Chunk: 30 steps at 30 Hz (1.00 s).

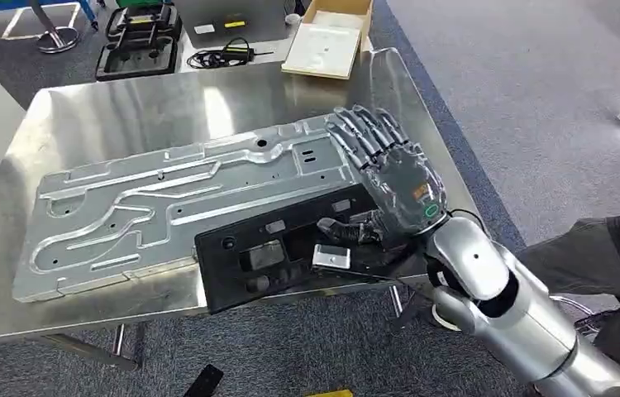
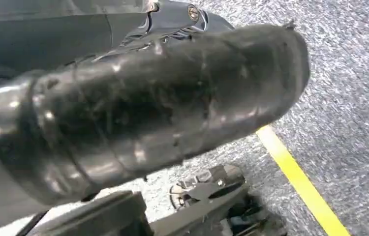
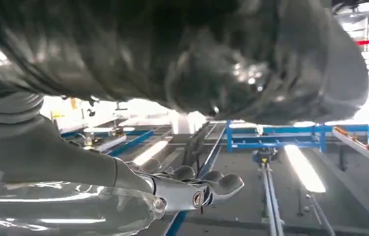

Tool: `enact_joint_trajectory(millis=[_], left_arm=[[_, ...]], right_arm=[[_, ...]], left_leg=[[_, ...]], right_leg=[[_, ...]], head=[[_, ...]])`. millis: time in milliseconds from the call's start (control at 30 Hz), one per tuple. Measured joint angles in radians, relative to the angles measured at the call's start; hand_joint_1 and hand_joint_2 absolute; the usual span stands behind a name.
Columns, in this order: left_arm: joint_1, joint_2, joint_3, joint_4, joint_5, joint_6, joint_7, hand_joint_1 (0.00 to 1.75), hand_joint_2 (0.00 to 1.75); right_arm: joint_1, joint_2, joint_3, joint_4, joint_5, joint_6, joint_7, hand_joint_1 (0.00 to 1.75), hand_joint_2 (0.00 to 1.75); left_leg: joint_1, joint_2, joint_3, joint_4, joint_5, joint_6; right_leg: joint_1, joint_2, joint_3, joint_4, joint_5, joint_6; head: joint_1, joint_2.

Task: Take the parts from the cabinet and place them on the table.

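Nearest me, my right hand (image 1: 393, 178) is raised, fingers spread, above the right end of a big pressed metal panel (image 1: 183, 203) on the steel worktop (image 1: 108, 107). Its thumb is in the air above a black bracket (image 1: 282, 252) overlapping the panel's near edge. The hand grips nothing. My left hand's (image 2: 138, 118) state is unclear.

Head view: from high on the body, facing forward and down over a steel table (image 1: 108, 116), right hand (image 1: 389, 178) entering from lower right. Left wrist view: close behind the left hand (image 2: 138, 113), pointed down at grey carpet (image 2: 350, 98) and a yellow floor line (image 2: 300, 182). Right wrist view: tight behind the right hand (image 3: 192, 189), angled upward toward ceiling lights (image 3: 303, 167). Shared between head and right wrist views: the right hand.
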Motion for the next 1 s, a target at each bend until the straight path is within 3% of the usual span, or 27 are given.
enact_joint_trajectory(millis=[33,67,100,200,233,267,300,333,367,400,433,467,500,533,567,600,700,733,800,833,867,900,933,1000], left_arm=[[-0.002,0.0,0.0,0.0,0.0,0.0,-0.001,0.0,0.0],[-0.003,0.002,0.0,0.0,0.0,0.0,-0.001,0.0,0.0],[-0.004,0.002,0.0,0.0,0.0,0.0,-0.001,0.0,0.0],[0.001,0.002,0.0,0.0,0.001,0.0,-0.002,0.0,0.0],[0.003,-0.001,0.0,0.0,0.002,0.002,-0.003,0.0,0.0],[0.005,-0.003,0.0,0.0,0.006,0.006,-0.005,0.0,0.0],[0.009,-0.004,0.0,0.0,0.011,0.014,-0.008,0.0,0.0],[0.012,-0.004,0.0,0.0,0.014,0.018,-0.011,0.0,0.0],[0.016,-0.004,0.001,0.0,0.017,0.018,-0.014,0.0,0.0],[0.018,-0.005,0.001,0.0,0.017,0.019,-0.015,0.0,0.0],[0.02,-0.007,0.001,0.0,0.018,0.019,-0.015,0.0,0.0],[0.022,-0.008,0.001,0.0,0.023,0.018,-0.016,0.0,0.0],[0.024,-0.01,0.001,0.0,0.031,0.018,-0.021,0.0,0.0],[0.025,-0.011,0.002,0.0,0.037,0.018,-0.026,0.0,0.0],[0.026,-0.011,0.003,0.0,0.042,0.018,-0.032,0.0,0.0],[0.026,-0.01,0.005,0.0,0.043,0.019,-0.034,0.0,0.0],[0.031,-0.01,0.007,0.0,0.046,0.029,-0.038,0.0,0.0],[0.033,-0.009,0.008,0.001,0.047,0.029,-0.04,0.0,0.0],[0.034,-0.009,0.008,0.001,0.048,0.023,-0.037,0.0,0.0],[0.031,-0.009,0.008,0.001,0.045,0.02,-0.034,0.0,0.0],[0.027,-0.009,0.008,0.001,0.042,0.016,-0.032,0.0,0.0],[0.022,-0.009,0.008,0.001,0.039,0.013,-0.029,0.0,0.0],[0.015,-0.009,0.008,0.001,0.034,0.012,-0.021,0.0,0.0],[-0.002,-0.009,0.008,0.001,0.027,0.011,-0.005,0.0,0.0]], right_arm=[[0.003,0.0,-0.007,-0.011,0.003,-0.003,0.0,0.0,0.0],[0.006,0.0,-0.014,-0.021,0.003,-0.005,-0.001,0.0,0.0],[0.008,0.0,-0.019,-0.026,0.003,-0.009,-0.002,0.0,0.0],[0.018,0.0,-0.022,-0.037,0.003,-0.016,-0.005,0.0,0.0],[0.024,0.0,-0.026,-0.045,0.003,-0.021,-0.006,0.0,0.0],[0.038,0.0,-0.034,-0.056,0.002,-0.029,-0.006,0.0,0.0],[0.05,0.0,-0.042,-0.071,-0.001,-0.034,-0.006,0.0,0.0],[0.059,0.0,-0.047,-0.085,-0.003,-0.038,-0.007,0.0,0.0],[0.068,0.0,-0.048,-0.095,-0.005,-0.039,-0.007,0.0,0.0],[0.076,0.0,-0.051,-0.1,-0.005,-0.04,-0.007,0.0,0.0],[0.083,0.0,-0.056,-0.105,-0.006,-0.04,-0.007,0.0,0.0],[0.088,0.0,-0.06,-0.113,-0.01,-0.041,-0.007,0.0,0.0],[0.091,0.0,-0.064,-0.123,-0.019,-0.047,-0.008,0.0,0.0],[0.096,0.0,-0.068,-0.135,-0.03,-0.058,-0.014,0.0,0.0],[0.1,0.0,-0.074,-0.148,-0.04,-0.071,-0.021,0.0,0.0],[0.11,0.0,-0.079,-0.161,-0.051,-0.085,-0.029,0.0,0.0],[0.136,0.001,-0.087,-0.187,-0.09,-0.117,-0.05,0.0,0.0],[0.143,0.005,-0.088,-0.193,-0.1,-0.121,-0.056,0.0,0.0],[0.149,0.01,-0.088,-0.205,-0.117,-0.124,-0.06,0.0,0.0],[0.151,0.014,-0.088,-0.207,-0.123,-0.127,-0.06,0.0,0.0],[0.154,0.017,-0.089,-0.209,-0.129,-0.128,-0.063,0.0,0.0],[0.158,0.017,-0.09,-0.21,-0.136,-0.128,-0.068,0.0,0.0],[0.161,0.018,-0.09,-0.209,-0.142,-0.128,-0.072,0.0,0.0],[0.162,0.02,-0.09,-0.208,-0.153,-0.13,-0.084,0.0,0.0]], left_leg=[[-0.004,-0.001,0.052,-0.091,0.037,0.01],[-0.007,-0.002,0.071,-0.133,0.022,0.018],[-0.015,-0.002,0.071,-0.138,0.035,0.02],[-0.019,-0.003,0.064,-0.138,0.047,0.032],[-0.002,0.002,0.07,-0.163,0.066,0.04],[-0.007,0.006,0.067,-0.169,0.074,0.042],[-0.007,0.006,0.058,-0.169,0.081,0.05],[-0.008,0.007,0.047,-0.168,0.085,0.048],[-0.01,0.007,0.036,-0.164,0.091,0.049],[-0.011,0.008,0.024,-0.161,0.097,0.05],[-0.012,0.008,0.011,-0.158,0.104,0.049],[-0.012,0.008,-0.004,-0.153,0.111,0.046],[-0.012,0.008,-0.019,-0.147,0.117,0.043],[-0.011,0.007,-0.029,-0.138,0.121,0.04],[-0.014,0.006,-0.041,-0.129,0.124,0.035],[-0.016,0.005,-0.046,-0.12,0.127,0.03],[-0.014,0.0,-0.051,-0.125,0.153,0.016],[-0.009,0.0,-0.057,-0.119,0.141,0.011],[-0.006,0.0,-0.088,-0.038,0.033,-0.003],[-0.004,0.0,-0.104,0.028,-0.022,-0.007],[-0.004,0.0,-0.118,0.095,-0.062,-0.009],[-0.004,0.0,-0.122,0.15,-0.076,-0.009],[-0.004,0.0,-0.111,0.165,-0.055,-0.004],[-0.011,0.0,-0.037,0.096,0.021,0.01]], right_leg=[[0.0,0.0,0.001,0.0,0.002,0.001],[-0.002,0.0,-0.001,-0.002,0.005,0.006],[-0.003,0.0,-0.003,-0.003,0.01,0.013],[-0.005,0.0,-0.004,-0.013,0.025,0.033],[-0.003,0.0,-0.008,-0.002,0.014,0.036],[0.0,-0.001,-0.015,0.017,-0.018,0.038],[-0.001,0.0,-0.035,0.073,-0.076,0.038],[-0.001,-0.001,-0.057,0.146,-0.129,0.04],[-0.002,-0.001,-0.073,0.212,-0.167,0.04],[-0.001,-0.001,-0.077,0.252,-0.177,0.041],[-0.001,-0.001,-0.065,0.257,-0.16,0.041],[-0.001,-0.001,-0.033,0.224,-0.123,0.04],[-0.001,-0.001,0.014,0.162,-0.088,0.039],[-0.002,-0.001,0.069,0.088,-0.071,0.039],[-0.001,-0.001,0.114,0.013,-0.105,0.037],[0.008,0.002,0.131,-0.016,-0.11,0.03],[0.011,0.002,0.116,-0.013,-0.092,0.014],[0.004,-0.004,0.105,-0.017,-0.08,0.003],[0.005,-0.005,0.084,-0.017,-0.06,-0.013],[0.006,-0.005,0.071,-0.017,-0.05,-0.014],[0.008,-0.005,0.057,-0.016,-0.039,-0.014],[0.01,-0.006,0.039,-0.016,-0.028,-0.015],[0.012,-0.006,0.023,-0.015,-0.016,-0.015],[0.015,-0.006,-0.007,-0.012,0.005,-0.015]], head=[[0.0,0.0],[0.002,0.0],[0.001,0.0],[0.0,0.0],[0.003,0.0],[0.002,0.0],[0.007,0.0],[0.008,0.0],[0.008,0.0],[0.008,0.0],[0.008,0.0],[0.008,0.0],[0.008,0.0],[0.008,0.0],[0.008,0.0],[0.005,0.0],[0.008,0.0],[0.01,0.0],[0.004,0.0],[0.003,0.0],[0.003,0.0],[0.003,0.0],[0.003,0.0],[0.003,0.0]])
